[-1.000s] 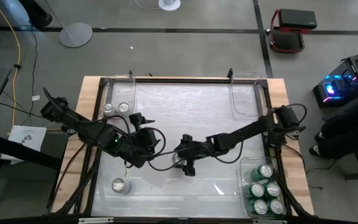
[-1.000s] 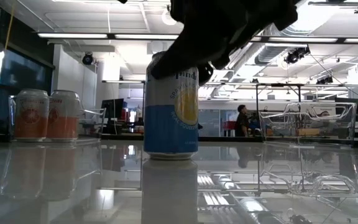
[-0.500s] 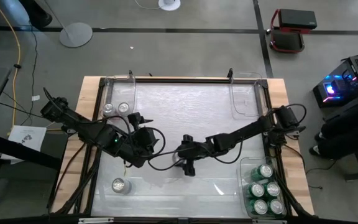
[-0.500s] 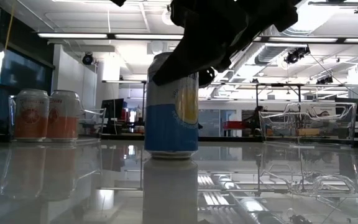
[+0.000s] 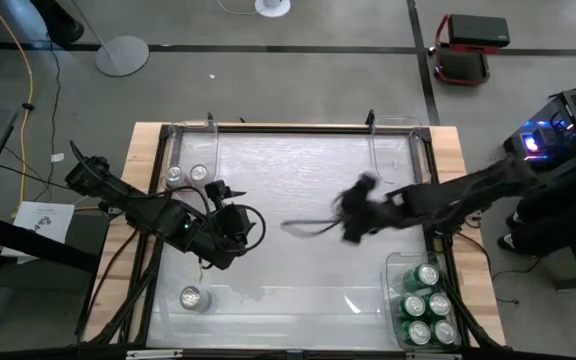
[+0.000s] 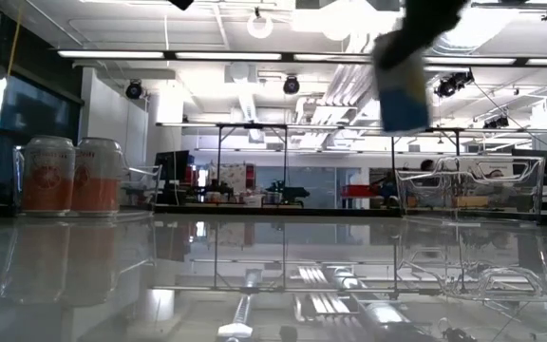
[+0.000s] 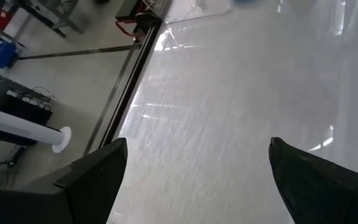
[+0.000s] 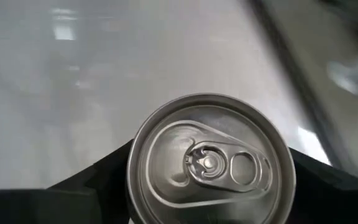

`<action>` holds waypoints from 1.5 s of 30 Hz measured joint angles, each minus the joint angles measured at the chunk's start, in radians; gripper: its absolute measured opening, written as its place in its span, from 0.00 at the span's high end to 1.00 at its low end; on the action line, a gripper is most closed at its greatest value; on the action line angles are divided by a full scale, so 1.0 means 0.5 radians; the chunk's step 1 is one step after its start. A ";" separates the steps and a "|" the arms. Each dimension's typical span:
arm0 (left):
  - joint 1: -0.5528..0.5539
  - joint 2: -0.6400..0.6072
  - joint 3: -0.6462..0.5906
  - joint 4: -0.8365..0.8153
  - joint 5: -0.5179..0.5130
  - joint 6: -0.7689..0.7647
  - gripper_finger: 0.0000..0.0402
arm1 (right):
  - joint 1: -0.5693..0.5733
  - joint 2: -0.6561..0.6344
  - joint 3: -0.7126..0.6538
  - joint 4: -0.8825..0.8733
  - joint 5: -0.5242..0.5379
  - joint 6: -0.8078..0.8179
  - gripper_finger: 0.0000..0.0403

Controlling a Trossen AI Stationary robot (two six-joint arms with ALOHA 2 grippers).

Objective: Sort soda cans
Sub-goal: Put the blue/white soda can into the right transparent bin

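Observation:
My right gripper [image 5: 353, 215] hangs above the table's middle right, shut on a blue-and-white soda can [image 6: 405, 87]; the can's silver top [image 8: 210, 163] fills the right wrist view. My left gripper [image 5: 240, 226] waits open over the table's left half, with nothing between its fingers [image 7: 92, 177]. Two orange cans [image 5: 186, 174] stand in a clear bin at the far left. One can [image 5: 190, 298] stands on the table at the near left. Several green cans [image 5: 426, 302] stand in a clear bin at the near right. My right gripper pinches the can between its two fingers, on opposite sides of the wall just under the top rim [image 8: 134, 165]. The fingers slant down at it from the table's right side. The can is lifted clear of the table, top up and slightly tilted.
An empty clear bin [image 5: 393, 152] sits at the far right corner and also shows in the low view as the clear bin [image 6: 468, 185]. The table's wooden frame [image 5: 143, 140] rims the glossy top. The middle of the table is bare.
My right gripper has taken the blue-and-white can off the table's middle, lifting it clear and carrying it fast toward the right edge and up, tipping more steeply down. The can stays top up.

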 joint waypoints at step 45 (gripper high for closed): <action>0.340 0.004 -0.402 1.538 0.459 0.894 0.09 | -0.975 -1.051 -0.591 -0.732 0.615 0.944 0.30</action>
